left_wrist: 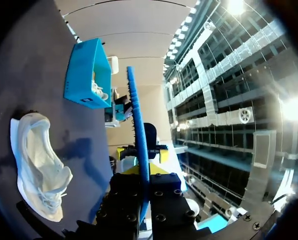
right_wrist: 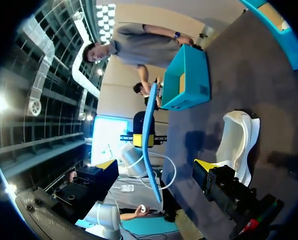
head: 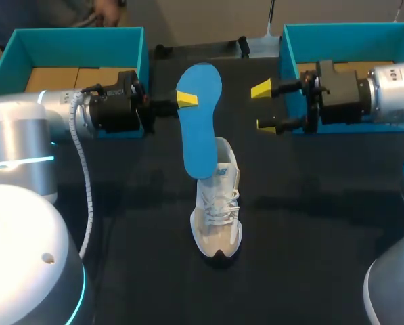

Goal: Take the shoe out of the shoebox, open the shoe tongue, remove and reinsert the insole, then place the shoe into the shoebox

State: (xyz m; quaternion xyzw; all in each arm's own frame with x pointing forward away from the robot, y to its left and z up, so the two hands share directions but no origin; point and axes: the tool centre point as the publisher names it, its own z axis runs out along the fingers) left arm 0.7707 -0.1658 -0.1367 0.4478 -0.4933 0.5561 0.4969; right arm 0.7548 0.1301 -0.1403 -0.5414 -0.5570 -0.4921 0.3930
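Insole: blue, out of the shoe, held in the air, long axis roughly upright. In the head view its lower end overlaps the shoe's heel opening. Both wrist views show it edge-on and clear of the shoe.

Left gripper: fingers closed on the insole, pinching it near the upper end from both faces. One yellow tip shows on the near face, the other is hidden behind the insole.

Shoe: white and beige sneaker, standing on its sole mid-table, toe toward the robot, heel toward the far edge. Laces slack, mouth wide open.

Right gripper: just beside the insole's upper end, not touching it. Fingers spread wide, nothing held.

Left shoebox: teal, far left corner, behind the left arm. Only brown cardboard shows inside. A person's hand is at its far rim; contact cannot be confirmed.

Right shoebox: teal, far right corner, partly hidden by the right arm in the head view. Brown floor visible. The left wrist view shows a white item inside, too small to identify.
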